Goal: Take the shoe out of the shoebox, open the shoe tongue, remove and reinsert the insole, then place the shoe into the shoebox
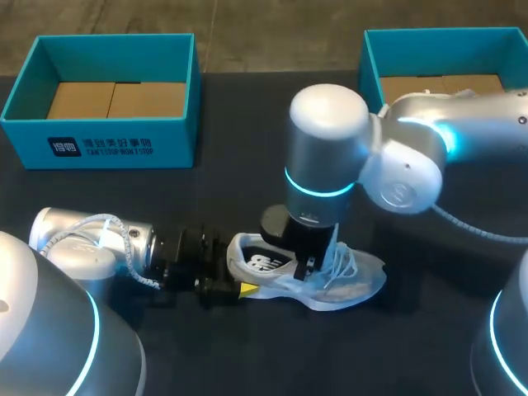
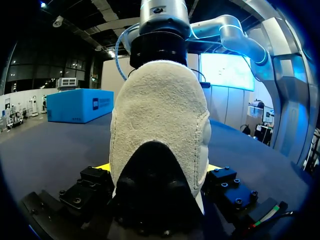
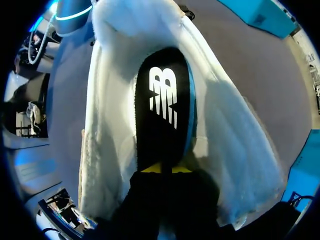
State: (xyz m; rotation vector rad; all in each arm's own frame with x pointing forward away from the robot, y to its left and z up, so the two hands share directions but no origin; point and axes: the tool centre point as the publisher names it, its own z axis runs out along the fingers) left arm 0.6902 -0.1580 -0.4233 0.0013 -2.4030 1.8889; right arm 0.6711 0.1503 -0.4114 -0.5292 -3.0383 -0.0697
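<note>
Shoe (image 1: 359, 276) axis 9–3 o'clock, heel at 9 | left gripper (image 2: 156, 169) clamps heel | right gripper (image 3: 162, 169) pinches tongue (image 3: 162, 105)

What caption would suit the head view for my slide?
Left jaws clamp the heel of the white shoe on the table while right jaws grip its tongue from above.

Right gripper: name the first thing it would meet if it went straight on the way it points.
The black insole inside the white shoe, right ahead of the right gripper. Depth is unclear; it may already touch it.
</note>
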